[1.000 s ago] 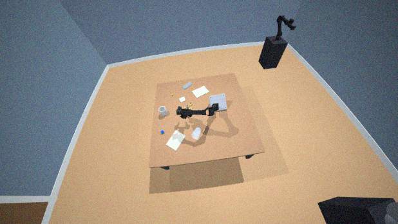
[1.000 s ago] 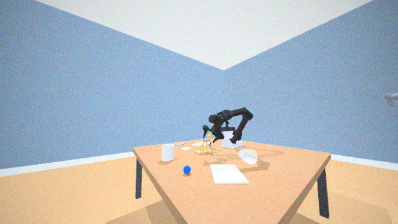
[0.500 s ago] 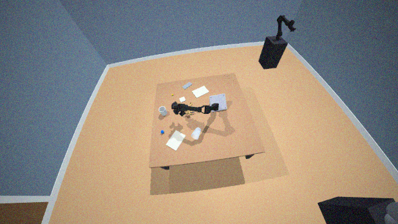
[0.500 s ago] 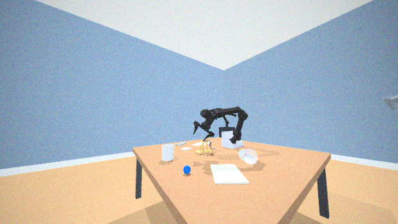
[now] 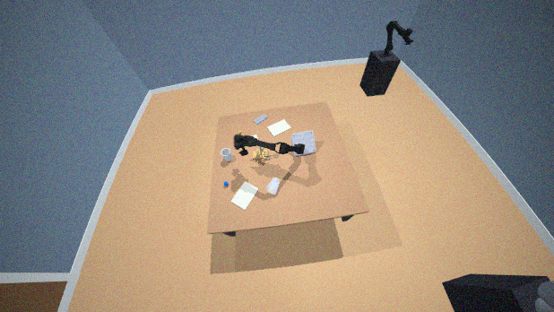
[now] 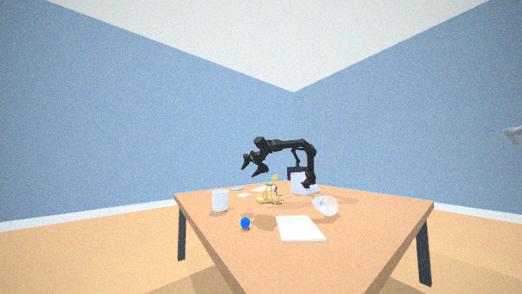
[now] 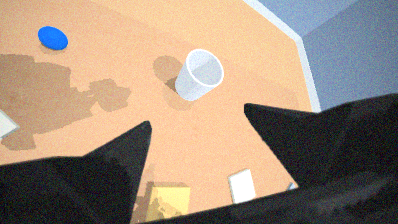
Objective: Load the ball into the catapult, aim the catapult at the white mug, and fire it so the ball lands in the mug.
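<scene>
My gripper (image 6: 247, 172) (image 7: 198, 116) is open with nothing between its fingers, high above the table near the catapult and mug. The white mug (image 5: 226, 155) (image 6: 220, 201) (image 7: 192, 86) stands upright. No ball shows in the visible part of its inside; its bottom is not clearly seen. The yellow catapult (image 5: 261, 156) (image 6: 266, 199) stands right of the mug, its throwing arm raised, with no ball visible in its cup. Its yellow base (image 7: 174, 196) shows partly at the bottom of the wrist view. A blue ball (image 5: 226, 184) (image 6: 245, 223) (image 7: 53, 38) lies on the table. No red ball is visible.
A pale cup (image 5: 273, 186) (image 6: 327, 205) lies on its side. White pads (image 5: 245, 195) (image 5: 279, 127), a white card (image 7: 242, 186) and a grey-blue slab (image 5: 260, 119) lie flat. A small yellow object (image 5: 240, 132) is beyond the arm. The arm's base plate (image 5: 307, 136) is at right.
</scene>
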You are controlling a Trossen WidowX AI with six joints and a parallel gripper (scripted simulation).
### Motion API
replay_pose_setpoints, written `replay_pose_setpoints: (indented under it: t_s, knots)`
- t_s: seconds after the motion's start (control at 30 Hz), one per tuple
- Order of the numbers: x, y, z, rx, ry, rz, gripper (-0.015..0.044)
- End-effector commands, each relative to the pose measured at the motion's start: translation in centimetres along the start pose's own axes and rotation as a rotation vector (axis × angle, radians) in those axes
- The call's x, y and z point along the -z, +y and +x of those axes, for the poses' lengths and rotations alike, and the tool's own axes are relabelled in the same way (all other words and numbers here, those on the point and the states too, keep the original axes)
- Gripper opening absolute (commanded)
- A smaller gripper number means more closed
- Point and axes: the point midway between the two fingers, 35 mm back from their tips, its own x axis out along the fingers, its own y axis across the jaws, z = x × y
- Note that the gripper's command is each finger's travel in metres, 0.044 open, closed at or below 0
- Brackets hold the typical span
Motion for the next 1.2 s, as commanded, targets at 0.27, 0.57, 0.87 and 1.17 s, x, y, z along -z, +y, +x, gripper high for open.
replay_pose_setpoints:
  t_s: [0.27, 0.57, 0.87, 1.17]
  knots:
    - [-2.7, -6.0, -0.4, -0.085, -0.200, 0.271, 0.0440]
    - [-3.6, -9.0, -1.0, -0.154, -0.288, 0.405, 0.0440]
    - [-3.6, -9.0, -1.0, -0.154, -0.288, 0.405, 0.0440]
    - [-3.6, -9.0, -1.0, -0.154, -0.288, 0.405, 0.0440]
